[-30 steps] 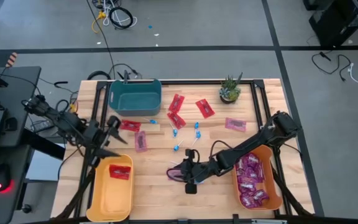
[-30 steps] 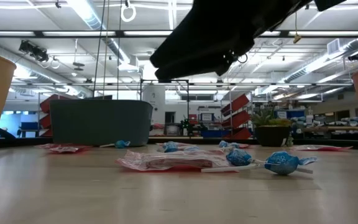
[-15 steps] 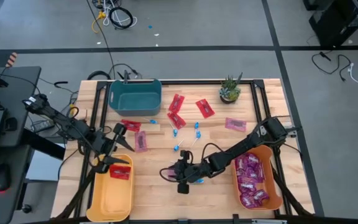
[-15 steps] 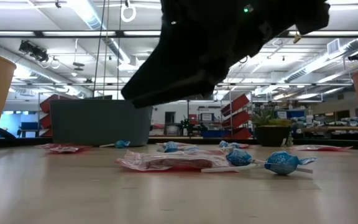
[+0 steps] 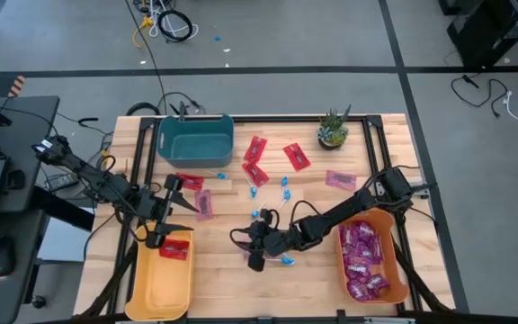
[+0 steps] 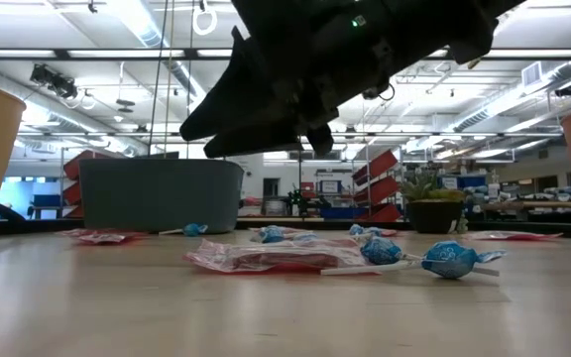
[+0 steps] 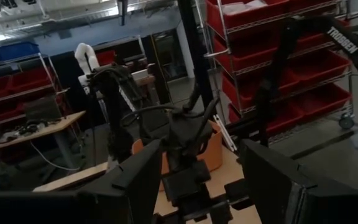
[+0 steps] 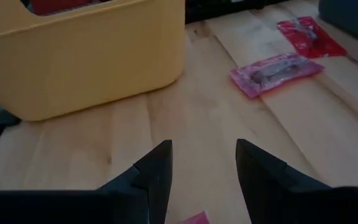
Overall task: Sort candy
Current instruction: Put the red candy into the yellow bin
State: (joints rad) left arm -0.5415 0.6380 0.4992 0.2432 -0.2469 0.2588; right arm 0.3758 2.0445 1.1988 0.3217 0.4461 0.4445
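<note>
Candy lies scattered on the wooden table: red packets (image 5: pixel 255 148), blue lollipops (image 5: pixel 284 183) and purple packets (image 5: pixel 203 204). One purple packet (image 6: pixel 266 258) lies flat near the middle, with a lollipop (image 6: pixel 451 259) beside it. My right gripper (image 5: pixel 257 247) hangs open above that spot, clear of the table, its fingers slanting down. A pink scrap (image 8: pixel 194 219) shows between its fingers. My left gripper (image 5: pixel 174 216) stands open and about level above the far end of the yellow bin (image 5: pixel 149 288). That bin holds one red packet (image 5: pixel 174 247).
The teal bin (image 5: pixel 196 137) stands at the far left, and a potted plant (image 5: pixel 333 129) at the far right. The orange bin (image 5: pixel 394 236) at the near right holds several purple packets. In the right wrist view the yellow bin (image 8: pixel 86 56) stands just ahead.
My right gripper has gone toward the table's left edge and sunk a little, rolling as it went, still open. A lollipop behind it has come into view. My left gripper moved a little toward the near edge over the yellow bin, rolled, then kept still.
</note>
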